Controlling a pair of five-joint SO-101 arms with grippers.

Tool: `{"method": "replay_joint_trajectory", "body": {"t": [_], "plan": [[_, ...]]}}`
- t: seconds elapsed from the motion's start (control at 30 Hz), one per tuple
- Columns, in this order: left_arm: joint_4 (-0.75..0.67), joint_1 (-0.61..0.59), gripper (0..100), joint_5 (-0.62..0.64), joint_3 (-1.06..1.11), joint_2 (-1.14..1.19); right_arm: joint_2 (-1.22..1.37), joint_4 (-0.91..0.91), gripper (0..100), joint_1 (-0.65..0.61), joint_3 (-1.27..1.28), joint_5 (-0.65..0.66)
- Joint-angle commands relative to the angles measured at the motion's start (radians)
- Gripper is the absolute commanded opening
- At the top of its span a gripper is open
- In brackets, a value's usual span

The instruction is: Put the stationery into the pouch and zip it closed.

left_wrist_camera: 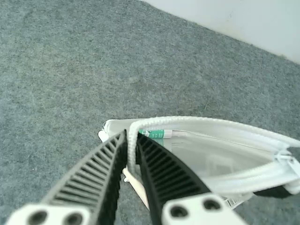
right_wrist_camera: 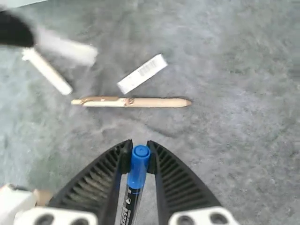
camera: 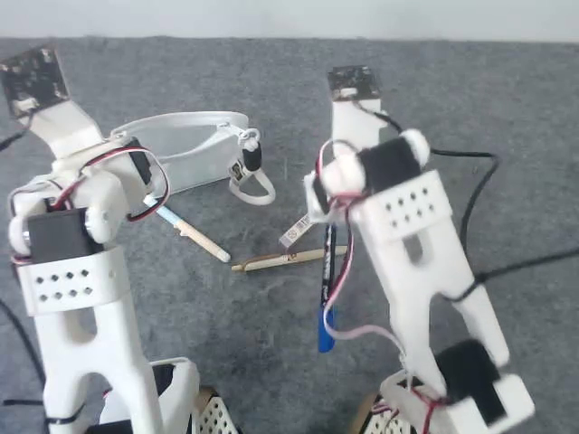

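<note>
White and see-through, the pouch (camera: 194,149) lies in the upper left of the high view with its zipper undone and its mouth facing up. The left gripper (left_wrist_camera: 131,136) has its fingers clamped together on the rim at the pouch's near end. I judge this is meant to pin the pouch down and hold the opening steady while things go in. A white strap (camera: 254,188) trails from the pouch's far end.

The right gripper (right_wrist_camera: 139,146) is closed on a marker (right_wrist_camera: 137,165) with a blue cap, held lengthwise between the fingers. In the high view the marker (camera: 325,333) hangs right of centre, well apart from the pouch. Held end-on like this, it could be slid into the mouth once it is turned to line up.

A beige pen (camera: 289,259) lies on the grey carpet (camera: 507,117) at mid-frame, and a second pen (camera: 194,233) lies near the pouch, neither of them packed. A small white label (camera: 296,233) rests just above the beige pen. The task looks to be at an early stage, with the zipping last.
</note>
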Motion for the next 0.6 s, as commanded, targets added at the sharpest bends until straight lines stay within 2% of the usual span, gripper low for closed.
{"method": "replay_joint_trajectory", "body": {"t": [0.0,0.27,0.57], "plan": [[-0.028,0.003,1,0.009,0.001,-0.006,-0.154,0.018,0.6,-0.056,0.029,0.012],[-0.028,0.003,1,0.009,0.001,-0.006,-0.498,-0.186,0.6,-0.128,0.250,0.014],[-0.028,0.005,1,0.009,0.002,-0.006,-0.935,-0.693,0.6,-0.208,0.638,0.015]]}}
